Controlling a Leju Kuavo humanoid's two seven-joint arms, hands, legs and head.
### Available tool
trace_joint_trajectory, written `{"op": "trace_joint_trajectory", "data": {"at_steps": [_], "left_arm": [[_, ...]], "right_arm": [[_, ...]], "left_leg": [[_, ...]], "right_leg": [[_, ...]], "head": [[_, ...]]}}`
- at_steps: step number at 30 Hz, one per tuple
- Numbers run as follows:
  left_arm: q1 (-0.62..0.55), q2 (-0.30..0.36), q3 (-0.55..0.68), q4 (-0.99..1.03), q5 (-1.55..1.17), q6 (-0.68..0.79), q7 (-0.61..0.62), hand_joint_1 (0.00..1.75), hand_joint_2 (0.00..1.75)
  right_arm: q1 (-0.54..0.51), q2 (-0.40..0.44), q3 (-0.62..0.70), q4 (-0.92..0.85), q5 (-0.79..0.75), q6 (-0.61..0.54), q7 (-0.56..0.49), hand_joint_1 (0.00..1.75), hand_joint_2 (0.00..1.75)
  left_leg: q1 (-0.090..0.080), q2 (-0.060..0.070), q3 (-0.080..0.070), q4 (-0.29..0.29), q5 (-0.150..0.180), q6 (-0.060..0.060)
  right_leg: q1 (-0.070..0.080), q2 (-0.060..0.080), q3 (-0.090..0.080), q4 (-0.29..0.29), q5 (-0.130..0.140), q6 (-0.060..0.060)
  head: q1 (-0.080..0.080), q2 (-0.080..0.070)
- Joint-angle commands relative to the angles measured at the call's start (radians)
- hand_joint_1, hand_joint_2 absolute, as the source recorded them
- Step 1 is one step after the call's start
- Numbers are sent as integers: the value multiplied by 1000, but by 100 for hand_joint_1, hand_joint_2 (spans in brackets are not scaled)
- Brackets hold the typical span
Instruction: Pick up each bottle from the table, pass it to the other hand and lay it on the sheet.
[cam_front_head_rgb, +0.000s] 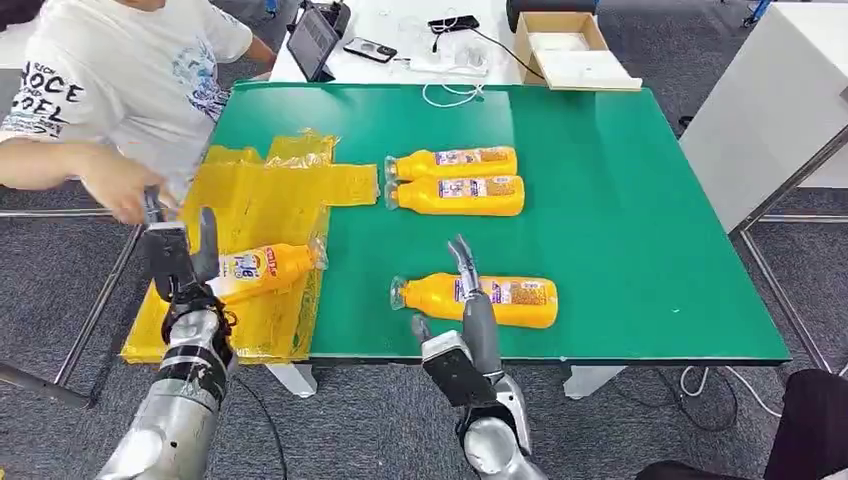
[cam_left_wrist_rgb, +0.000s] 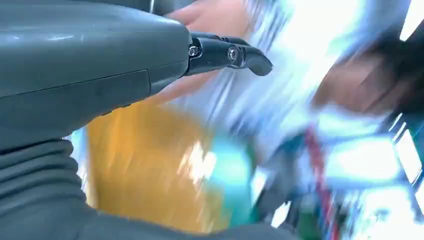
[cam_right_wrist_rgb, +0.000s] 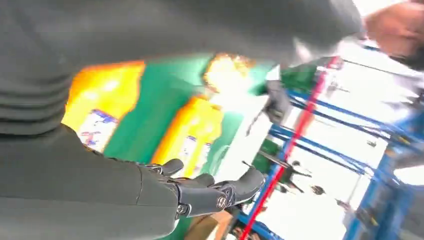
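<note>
You see the worktop from high above, looking forward and down; both wrist cameras sit very close behind their hands, sharing its green surface

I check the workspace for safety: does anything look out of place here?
Yes. The yellow sheet is crumpled and extends to the table edge, and a person's hand reaches close to the left hand.

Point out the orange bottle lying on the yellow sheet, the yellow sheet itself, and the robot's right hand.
Orange plastic bottle on the sheet (cam_front_head_rgb: 262, 268): head view, on its label.
Yellow plastic sheet (cam_front_head_rgb: 262, 200): head view, bare middle.
Right hand (cam_front_head_rgb: 470, 315): head view, middle of hand.
</note>
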Motion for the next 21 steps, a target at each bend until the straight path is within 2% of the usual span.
{"op": "trace_joint_trajectory", "data": {"at_steps": [1,3,4,5,7,11,14,16,17,21], "left_arm": [[200,-30,-207,-452,-54,110,4,0,175],[230,-49,-204,-471,-93,105,4,0,175],[247,-48,-240,-446,-72,110,4,0,175],[257,-43,-262,-428,-51,108,4,0,175],[278,-45,-288,-399,-30,100,4,0,175],[295,-52,-316,-354,-21,75,4,0,175],[301,-66,-320,-302,-22,30,4,0,175],[302,-68,-335,-275,-45,15,4,0,175],[297,-76,-347,-241,-44,2,4,0,175],[288,-84,-354,-212,-38,1,4,0,175]], "right_arm": [[-97,-136,-48,127,114,24,97,0,175],[-108,-171,-67,123,202,22,163,0,175],[-117,-202,-86,115,230,37,194,0,175],[-122,-227,-84,102,224,39,226,0,175],[-142,-254,-116,119,266,80,252,0,175],[-162,-268,-161,127,282,100,262,0,175],[-190,-287,-175,151,301,157,294,0,175],[-212,-295,-174,181,301,196,300,0,175],[-243,-302,-162,236,292,260,307,0,175],[-269,-301,-153,302,293,272,306,0,175]], "left_leg": [[0,1,6,0,-3,3],[0,-2,1,-1,-1,2],[0,-2,0,0,-1,2],[0,1,2,0,-2,3],[-1,-3,1,-1,-1,3],[-3,-3,1,-1,-1,2],[-2,-3,-1,-1,0,1],[-3,0,3,-1,-2,2],[-3,-1,1,-1,-1,2],[-2,0,2,-1,-1,2]], "right_leg": [[1,-1,7,-2,-3,-2],[0,-3,3,-2,-2,-1],[0,-4,4,-2,-2,-1],[0,-1,5,-3,-1,-1],[-1,-5,3,-2,-2,-1],[-3,-5,3,-2,-1,-1],[-3,-4,0,-1,-1,0],[-3,-2,4,-2,-1,-2],[-3,-3,2,-2,-1,-1],[-2,-2,3,-3,-1,-1]], "head": [[0,0],[1,0],[0,0],[0,0],[1,0],[0,0],[0,0],[-1,0],[0,0],[0,0]]}}
